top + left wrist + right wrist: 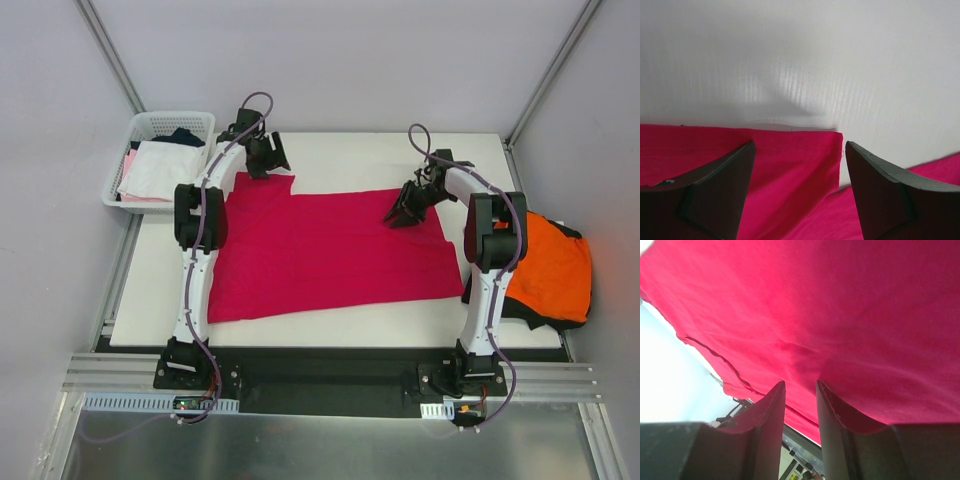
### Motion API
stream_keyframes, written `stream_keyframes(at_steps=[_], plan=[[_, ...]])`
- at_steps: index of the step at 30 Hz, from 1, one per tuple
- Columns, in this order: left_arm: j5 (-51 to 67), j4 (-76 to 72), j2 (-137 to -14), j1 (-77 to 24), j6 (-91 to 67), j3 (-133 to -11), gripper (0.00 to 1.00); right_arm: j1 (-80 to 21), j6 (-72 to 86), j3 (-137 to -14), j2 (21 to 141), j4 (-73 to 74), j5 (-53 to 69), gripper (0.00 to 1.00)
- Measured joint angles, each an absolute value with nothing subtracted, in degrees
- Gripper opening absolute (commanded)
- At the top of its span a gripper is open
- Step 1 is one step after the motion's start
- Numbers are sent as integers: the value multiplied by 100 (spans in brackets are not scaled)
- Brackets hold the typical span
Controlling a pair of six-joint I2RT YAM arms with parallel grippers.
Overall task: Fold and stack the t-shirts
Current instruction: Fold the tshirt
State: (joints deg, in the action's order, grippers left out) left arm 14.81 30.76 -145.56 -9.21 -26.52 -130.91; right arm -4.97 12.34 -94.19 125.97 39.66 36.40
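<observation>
The crimson-magenta t-shirt (330,250) lies spread flat across the middle of the white table. My left gripper (262,155) hovers at its far-left sleeve. In the left wrist view the gripper (799,146) is wide open and empty above the sleeve's hemmed corner (832,137). My right gripper (405,212) is low over the shirt's far-right part. In the right wrist view the gripper (800,387) has its jaws a narrow gap apart, tips against the cloth (840,315), with nothing seen between them. The orange t-shirt (555,270) lies bunched at the right edge on the black one (520,312).
A white mesh basket (150,125) with white, pink and dark garments stands at the far left corner. Bare table (350,150) runs along the far edge behind the shirt. Grey walls close in the table on three sides.
</observation>
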Motion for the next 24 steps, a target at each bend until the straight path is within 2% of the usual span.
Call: stream_keyframes(at_steps=[8,24], plan=[[1302,3118,-14809,-978,-2307,-13563,75,-513,1240,-9218,12438,3911,3653,34],[563,2965,-14711,-1068,-2078,-13419,76,-585,1258,-8624,11992,3774,3691,34]])
